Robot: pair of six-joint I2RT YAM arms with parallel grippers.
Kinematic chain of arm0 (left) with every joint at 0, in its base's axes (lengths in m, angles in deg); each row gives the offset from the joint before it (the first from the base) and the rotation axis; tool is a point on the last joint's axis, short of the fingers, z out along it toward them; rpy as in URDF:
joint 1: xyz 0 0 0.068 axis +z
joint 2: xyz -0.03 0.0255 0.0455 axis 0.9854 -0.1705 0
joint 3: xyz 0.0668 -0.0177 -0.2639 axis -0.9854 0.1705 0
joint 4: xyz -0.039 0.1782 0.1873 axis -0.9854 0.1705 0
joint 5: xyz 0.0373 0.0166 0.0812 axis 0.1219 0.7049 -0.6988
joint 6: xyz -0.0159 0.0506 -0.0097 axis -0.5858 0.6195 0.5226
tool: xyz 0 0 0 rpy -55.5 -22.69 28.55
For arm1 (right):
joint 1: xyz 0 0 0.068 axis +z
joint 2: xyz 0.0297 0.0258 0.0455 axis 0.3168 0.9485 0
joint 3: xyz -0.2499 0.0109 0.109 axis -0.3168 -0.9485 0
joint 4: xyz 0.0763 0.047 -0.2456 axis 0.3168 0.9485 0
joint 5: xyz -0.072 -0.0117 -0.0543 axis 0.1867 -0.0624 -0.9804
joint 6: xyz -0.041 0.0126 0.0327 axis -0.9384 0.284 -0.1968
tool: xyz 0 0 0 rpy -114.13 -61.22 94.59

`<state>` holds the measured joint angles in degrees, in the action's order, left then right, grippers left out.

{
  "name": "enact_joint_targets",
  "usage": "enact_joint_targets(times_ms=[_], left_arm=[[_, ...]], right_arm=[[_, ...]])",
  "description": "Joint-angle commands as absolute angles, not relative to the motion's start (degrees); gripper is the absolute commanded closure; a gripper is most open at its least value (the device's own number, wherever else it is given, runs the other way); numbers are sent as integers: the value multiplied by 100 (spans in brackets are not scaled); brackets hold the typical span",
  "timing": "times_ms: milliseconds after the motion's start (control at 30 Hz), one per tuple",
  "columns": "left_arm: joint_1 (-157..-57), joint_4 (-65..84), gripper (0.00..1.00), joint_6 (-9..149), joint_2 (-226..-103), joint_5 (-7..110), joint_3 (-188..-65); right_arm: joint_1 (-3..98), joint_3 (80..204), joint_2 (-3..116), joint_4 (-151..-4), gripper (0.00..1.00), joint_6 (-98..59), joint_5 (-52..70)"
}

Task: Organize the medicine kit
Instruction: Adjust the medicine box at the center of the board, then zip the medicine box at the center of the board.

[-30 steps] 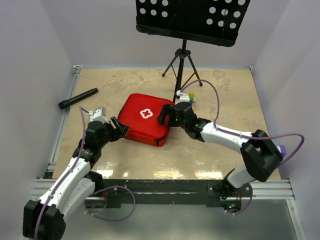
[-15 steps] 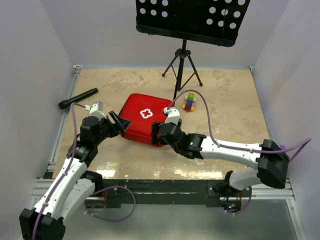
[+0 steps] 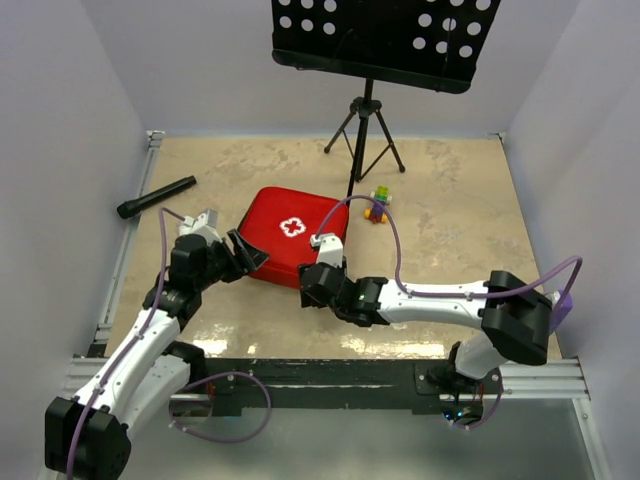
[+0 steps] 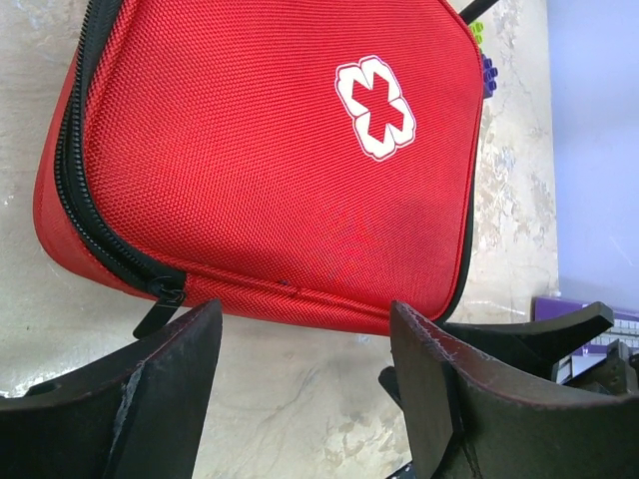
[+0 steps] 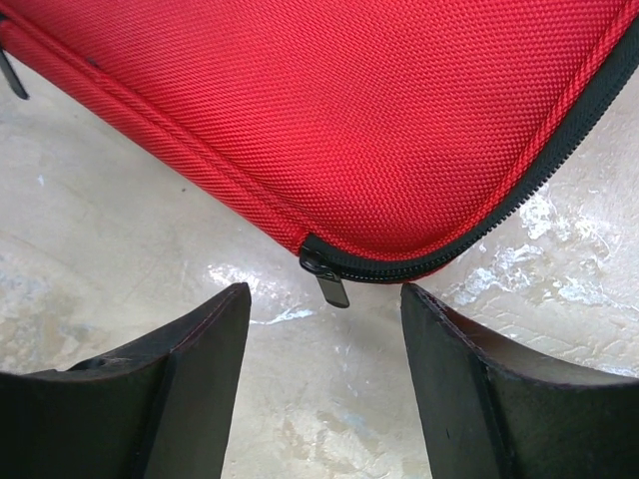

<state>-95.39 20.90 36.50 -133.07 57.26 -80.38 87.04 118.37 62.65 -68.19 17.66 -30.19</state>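
The medicine kit (image 3: 290,232) is a red fabric zip case with a white cross (image 4: 374,107), lying shut on the table; its contents are hidden. My left gripper (image 3: 248,256) stands open just off the kit's left near edge, nothing between its fingers (image 4: 180,379). A zipper pull (image 4: 160,299) hangs at that side. My right gripper (image 3: 308,288) is open at the kit's near corner. In the right wrist view a second zipper pull (image 5: 332,286) hangs off the red case (image 5: 329,110), just beyond the gap of the right gripper (image 5: 324,304), not touched.
A black microphone (image 3: 157,197) lies at the far left. A music stand's tripod (image 3: 365,130) stands behind the kit, with a small stack of coloured blocks (image 3: 378,203) beside it. Walls close in on the left, right and back.
My right arm has swung from the kit's right side round to its near corner and its jaws have narrowed a little. The left gripper has barely shifted.
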Motion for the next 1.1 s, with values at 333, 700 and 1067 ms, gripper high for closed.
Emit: enact_joint_targets(times_ms=[333,700,1067], left_arm=[[-9565,1765,29,3651,-13361,5836,-7956],[-9565,1808,29,3651,-13308,5853,-7948],[-9565,1958,29,3695,-13185,5862,-7992]], right_arm=[[8720,12088,6519,-6874,49,2229,-3224],[8711,12158,6650,-6857,64,2256,-3321],[8676,12184,6712,-6681,88,2203,-3488]])
